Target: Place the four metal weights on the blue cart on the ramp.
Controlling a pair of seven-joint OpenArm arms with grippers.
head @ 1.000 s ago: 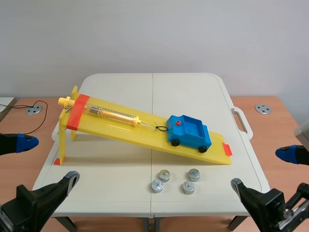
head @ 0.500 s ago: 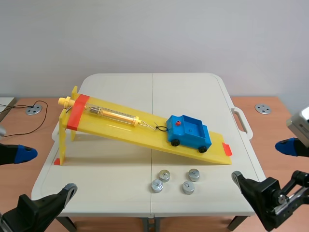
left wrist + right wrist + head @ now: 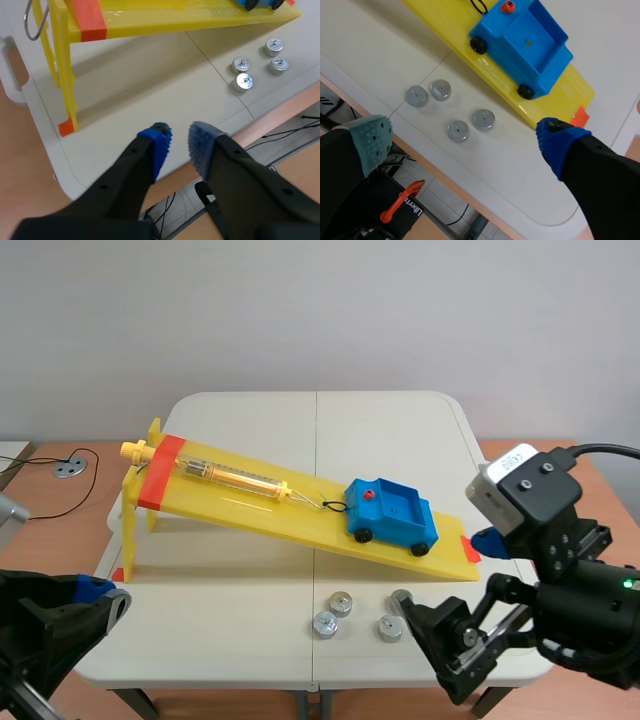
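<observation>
Four small round metal weights (image 3: 341,602) (image 3: 458,130) (image 3: 244,81) lie loose on the white table (image 3: 250,640) in front of the yellow ramp (image 3: 250,502). The blue cart (image 3: 392,512) (image 3: 525,45) stands empty near the ramp's low end, tied by a cord to a spring tube (image 3: 235,477). My right gripper (image 3: 450,580) (image 3: 462,137) hangs open above the weights, its fingers wide on either side of them. My left gripper (image 3: 100,595) (image 3: 179,145) is over the table's front left edge, shut on nothing with only a narrow slit between its pads.
The ramp's raised end rests on a yellow stand (image 3: 62,75) at the table's left. A handle (image 3: 500,495) sticks out from the table's right side. Round metal discs (image 3: 545,465) (image 3: 70,468) and a black cable sit on the wooden surface beside the table.
My right arm has swung in over the table's front right, above the weights. My left gripper has gone from open to shut and shifted a little rightward.
</observation>
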